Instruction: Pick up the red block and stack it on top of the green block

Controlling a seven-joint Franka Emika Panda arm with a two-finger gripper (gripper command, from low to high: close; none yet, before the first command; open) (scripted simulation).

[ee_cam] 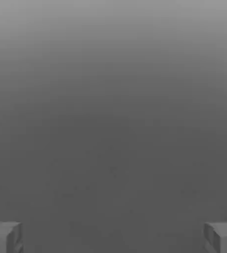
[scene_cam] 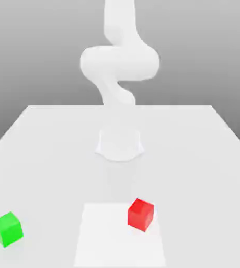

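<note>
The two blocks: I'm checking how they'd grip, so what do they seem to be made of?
Red block: a solid, matte cube, plastic-like; flat uniform colour, sharp edges, no shine or grain. Green block: the same look, evenly coloured faces with no gloss. As a simulator's renders, the real material stays open. Both rest on a plain white, matte table.

Nothing here can be read: no lettering, labels, brand marks, numbers or signs on anything I can see.
</note>
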